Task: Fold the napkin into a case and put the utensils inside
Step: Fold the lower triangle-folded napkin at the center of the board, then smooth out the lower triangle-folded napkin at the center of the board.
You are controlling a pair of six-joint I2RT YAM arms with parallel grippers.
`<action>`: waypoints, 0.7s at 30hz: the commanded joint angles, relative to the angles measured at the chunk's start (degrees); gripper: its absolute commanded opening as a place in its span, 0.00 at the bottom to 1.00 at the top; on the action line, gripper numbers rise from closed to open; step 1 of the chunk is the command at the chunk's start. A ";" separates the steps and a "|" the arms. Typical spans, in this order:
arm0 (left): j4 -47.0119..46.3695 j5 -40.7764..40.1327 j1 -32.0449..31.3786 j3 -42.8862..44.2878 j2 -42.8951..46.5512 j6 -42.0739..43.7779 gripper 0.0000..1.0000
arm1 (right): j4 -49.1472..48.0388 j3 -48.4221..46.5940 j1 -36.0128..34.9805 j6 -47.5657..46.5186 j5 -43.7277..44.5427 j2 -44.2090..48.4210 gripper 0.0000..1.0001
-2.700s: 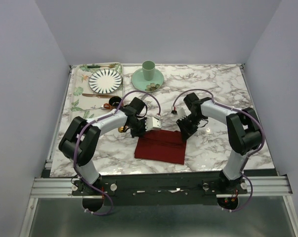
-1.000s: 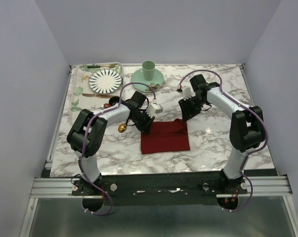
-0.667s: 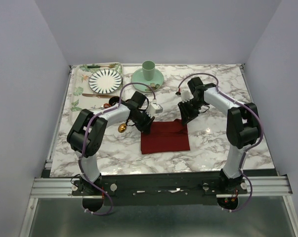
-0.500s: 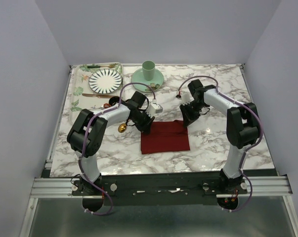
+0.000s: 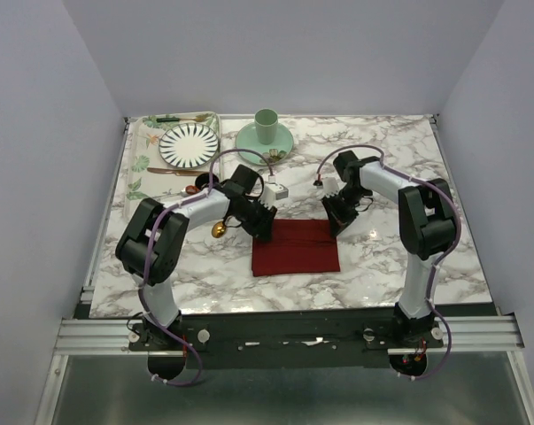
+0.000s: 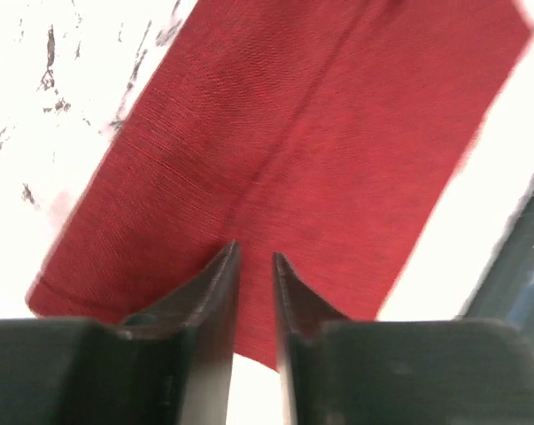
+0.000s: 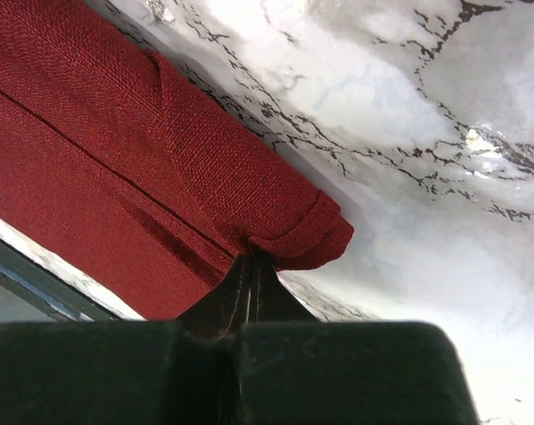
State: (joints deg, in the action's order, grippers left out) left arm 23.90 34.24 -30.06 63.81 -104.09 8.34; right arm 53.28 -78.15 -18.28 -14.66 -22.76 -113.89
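Right gripper [image 7: 251, 258] down, jaws tight on napkin [image 7: 116, 159] corner; left gripper [image 6: 256, 257] slightly parted.

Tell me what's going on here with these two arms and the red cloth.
Two robot arms are folding a dark red napkin on the marble table. The right gripper is shut on the rolled far right corner of the cloth. The left gripper is at the far left corner with its fingers slightly apart, gripping nothing. The napkin lies as a folded rectangle, and the gold napkin ring sits on the table to its left.
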 commanded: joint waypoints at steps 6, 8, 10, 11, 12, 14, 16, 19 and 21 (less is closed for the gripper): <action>-31.86 14.46 1.85 -6.24 7.52 -40.29 0.53 | -0.28 -0.34 -0.53 0.77 3.25 -1.78 0.04; -43.46 14.72 1.06 -8.00 5.84 -51.11 0.56 | 0.07 -0.42 -0.61 1.21 3.69 -1.78 0.04; -51.36 14.54 0.27 -8.35 2.42 -58.92 0.57 | 0.07 -0.34 -0.53 1.73 3.69 -1.69 0.04; -53.67 14.63 0.10 -8.09 0.93 -62.01 0.57 | 0.07 -0.42 -0.61 1.82 3.69 -1.69 0.04; -56.04 14.72 0.01 -7.91 -1.79 -64.56 0.58 | 0.07 -0.51 -0.53 2.17 3.78 -1.69 0.04; -61.59 14.19 0.01 -7.65 -4.00 -69.66 0.60 | 0.16 -1.04 -0.53 2.70 4.13 -1.87 0.04; -63.36 13.93 -0.08 -7.13 -6.55 -71.00 0.60 | 0.16 -1.21 -0.53 2.88 4.48 -2.04 0.04; -64.33 13.92 0.01 -8.61 -8.84 -72.32 0.60 | 0.34 -1.39 -0.61 3.14 4.66 -2.22 0.04; -63.11 12.53 0.53 -9.66 -9.89 -71.02 0.60 | 0.34 -1.48 -0.53 3.14 4.83 -2.39 0.04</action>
State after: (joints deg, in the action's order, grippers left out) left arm -33.45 47.09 -30.09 56.29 -112.25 -58.19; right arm 53.87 -78.72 -18.44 -12.01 -21.45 -114.21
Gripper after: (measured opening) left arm 0.602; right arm 0.043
